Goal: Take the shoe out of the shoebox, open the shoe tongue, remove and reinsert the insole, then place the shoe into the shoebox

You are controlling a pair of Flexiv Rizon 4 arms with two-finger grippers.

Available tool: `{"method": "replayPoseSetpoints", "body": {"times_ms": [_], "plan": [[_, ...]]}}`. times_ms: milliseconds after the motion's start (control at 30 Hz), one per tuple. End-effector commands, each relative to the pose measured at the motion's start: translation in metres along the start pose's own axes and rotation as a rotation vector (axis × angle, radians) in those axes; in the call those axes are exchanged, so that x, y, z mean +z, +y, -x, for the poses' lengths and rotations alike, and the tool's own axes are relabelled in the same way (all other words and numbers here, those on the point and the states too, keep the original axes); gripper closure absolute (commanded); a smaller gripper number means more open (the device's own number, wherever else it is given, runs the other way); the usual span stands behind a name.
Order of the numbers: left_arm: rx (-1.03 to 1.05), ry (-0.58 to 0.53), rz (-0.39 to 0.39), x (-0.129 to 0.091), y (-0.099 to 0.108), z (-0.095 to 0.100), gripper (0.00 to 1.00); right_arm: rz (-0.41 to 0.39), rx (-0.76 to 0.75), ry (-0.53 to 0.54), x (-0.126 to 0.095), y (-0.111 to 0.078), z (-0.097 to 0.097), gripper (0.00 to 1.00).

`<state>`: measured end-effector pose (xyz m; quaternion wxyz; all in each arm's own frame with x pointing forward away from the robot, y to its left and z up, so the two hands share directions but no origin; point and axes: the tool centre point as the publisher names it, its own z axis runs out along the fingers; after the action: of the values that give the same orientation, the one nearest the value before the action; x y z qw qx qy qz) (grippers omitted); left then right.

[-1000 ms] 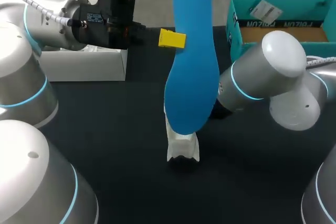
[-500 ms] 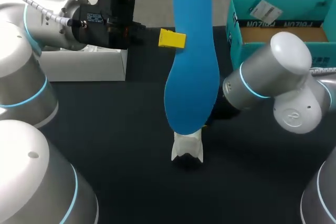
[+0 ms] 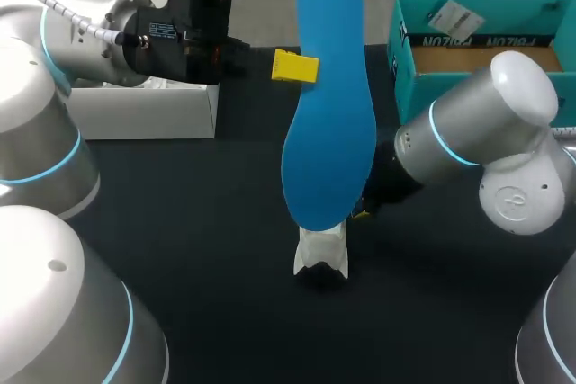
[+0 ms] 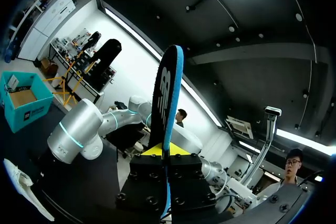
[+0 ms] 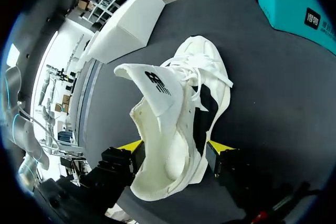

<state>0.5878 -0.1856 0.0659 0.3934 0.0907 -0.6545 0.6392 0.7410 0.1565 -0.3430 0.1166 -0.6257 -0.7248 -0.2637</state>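
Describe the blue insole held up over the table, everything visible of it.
The bright blue, foam-looking insole is out of the shoe and held in the air, roughly on end, by the left gripper, whose fingers clamp it from both sides partway along. The face shown in the head view is plain, smooth blue. The left wrist view shows it edge-on, with a black other face bearing white print. One end overlaps the white lace-up shoe; contact cannot be told.

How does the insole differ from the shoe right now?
Colour: the insole is blue, the shoe white. Pose: the insole stands upright in the air, while the shoe sits on the table with its tongue lifted open. Holder: the left gripper is shut on the insole, and the right gripper clamps the shoe's heel. Shared: each is gripped by one arm.
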Motion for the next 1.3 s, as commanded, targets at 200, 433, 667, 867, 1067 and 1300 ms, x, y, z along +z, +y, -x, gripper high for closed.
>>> {"method": "replayPoseSetpoints", "body": {"times_ms": [200,433,667,867,1067,1300], "plan": [[0.001,0.003,0.001,0.001,0.000,0.002,1.00,0.074,-0.028,0.209,-0.040,0.001,0.007,0.00],[0.001,0.003,0.001,0.001,0.000,0.002,1.00,0.074,-0.028,0.209,-0.040,0.001,0.007,0.00],[0.001,0.003,0.001,0.001,0.000,0.002,1.00,0.074,0.014,0.333,-0.048,0.004,0.011,0.00],[0.001,0.003,0.001,0.001,0.000,0.002,1.00,0.059,0.078,0.591,-0.087,0.015,0.014,0.00],[0.001,0.003,0.001,0.001,0.000,0.002,1.00,0.012,0.073,0.703,-0.124,0.025,0.005,0.00],[0.001,0.003,0.001,0.001,0.000,0.002,1.00,-0.006,0.109,0.833,-0.159,0.036,-0.010,0.00]]}}
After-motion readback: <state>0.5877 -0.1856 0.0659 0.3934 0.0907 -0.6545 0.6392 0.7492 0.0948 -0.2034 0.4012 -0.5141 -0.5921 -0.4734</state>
